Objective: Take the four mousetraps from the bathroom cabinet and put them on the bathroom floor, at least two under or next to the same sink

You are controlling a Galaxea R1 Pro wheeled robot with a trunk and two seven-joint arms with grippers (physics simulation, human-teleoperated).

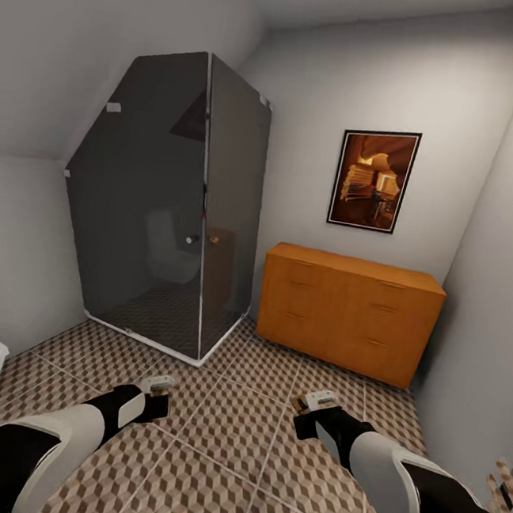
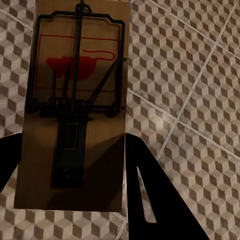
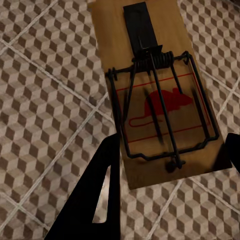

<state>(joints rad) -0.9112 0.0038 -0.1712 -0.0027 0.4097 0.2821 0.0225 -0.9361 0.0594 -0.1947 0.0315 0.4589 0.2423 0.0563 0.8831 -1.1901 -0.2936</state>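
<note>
While each end effector grips a flat tan wooden mousetrap with a black wire spring and red mouse print, the sensible move is to carry both toward a sink and lower them flat onto the cube-patterned brown and beige tiled bathroom floor (image 1: 211,443) before letting go. The left end effector (image 1: 158,389) is clamped on the left mousetrap (image 2: 75,100), the right end effector (image 1: 316,401) on the right mousetrap (image 3: 155,90). Both arms reach forward, low, toward the orange-brown wooden cabinet (image 1: 350,311).
</note>
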